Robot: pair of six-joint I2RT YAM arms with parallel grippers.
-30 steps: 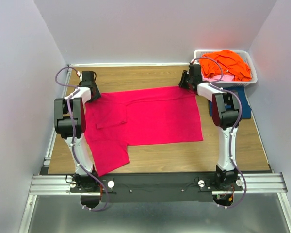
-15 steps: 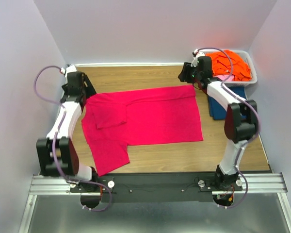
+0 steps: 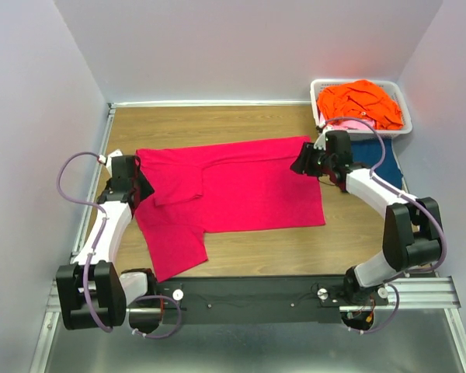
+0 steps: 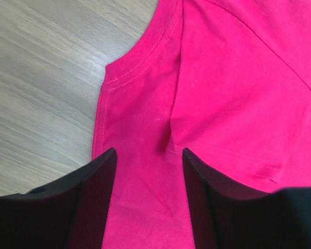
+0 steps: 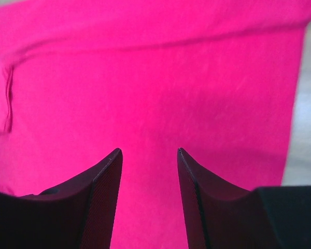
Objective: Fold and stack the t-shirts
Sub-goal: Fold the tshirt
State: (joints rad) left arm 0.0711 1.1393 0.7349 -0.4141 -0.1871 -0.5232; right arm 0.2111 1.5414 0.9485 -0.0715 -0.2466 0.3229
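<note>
Magenta t-shirt (image 3: 233,190) flat on bench (image 3: 217,124), toward left edge; fold in hand. My left fingers (image 4: 93,197) and right fingers (image 5: 101,197) half open over its side edges, holding nothing. Next, I judge: lower, pinch, fold over.

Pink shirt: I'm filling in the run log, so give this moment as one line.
pink shirt: lying flat | left gripper: open, over one end | right gripper: open, over opposite end

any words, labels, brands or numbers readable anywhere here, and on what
None can be read in any view.
Magenta shirt: plain cloth, no print or tag showing.
Orange shirts and blue shirt: no print showing.
Basket and table: no marks.
</note>
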